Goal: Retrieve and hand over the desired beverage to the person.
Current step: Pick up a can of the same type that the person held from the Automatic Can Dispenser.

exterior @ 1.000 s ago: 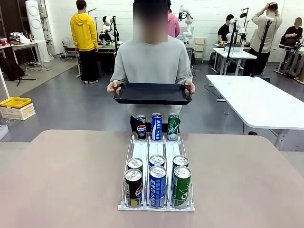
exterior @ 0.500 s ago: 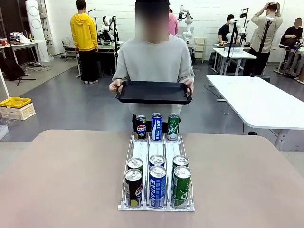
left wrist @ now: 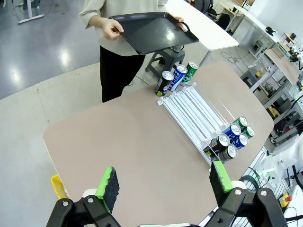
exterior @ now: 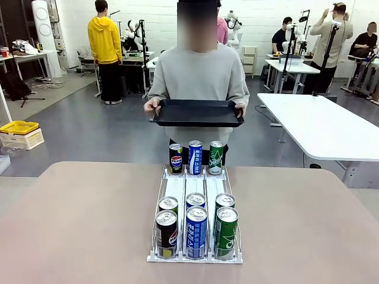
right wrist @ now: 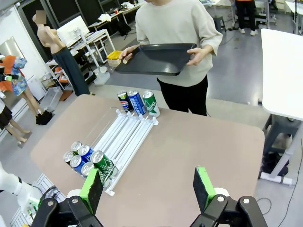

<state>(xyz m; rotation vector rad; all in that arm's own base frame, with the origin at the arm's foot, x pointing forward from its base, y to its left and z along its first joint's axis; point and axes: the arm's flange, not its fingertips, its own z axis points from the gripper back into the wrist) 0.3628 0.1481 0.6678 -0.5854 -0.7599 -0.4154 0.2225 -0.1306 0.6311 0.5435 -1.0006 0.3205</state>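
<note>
Left gripper [left wrist: 163, 177], right gripper [right wrist: 147, 182], jaws wide apart, above bare table [left wrist: 132, 142] flanking rack [left wrist: 189, 106]

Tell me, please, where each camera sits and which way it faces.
Front view: at the robot's table edge, facing across the can rack to the person holding a tray.
Left wrist view: high above the table, looking down past the open left gripper.
Right wrist view: likewise, past the open right gripper.
Shared: person, tray, can rack.

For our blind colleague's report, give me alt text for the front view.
A person in a light grey sweatshirt stands beyond the table holding a black tray. A white rack on the table holds six drink cans, and three more stand just beyond it.
</note>
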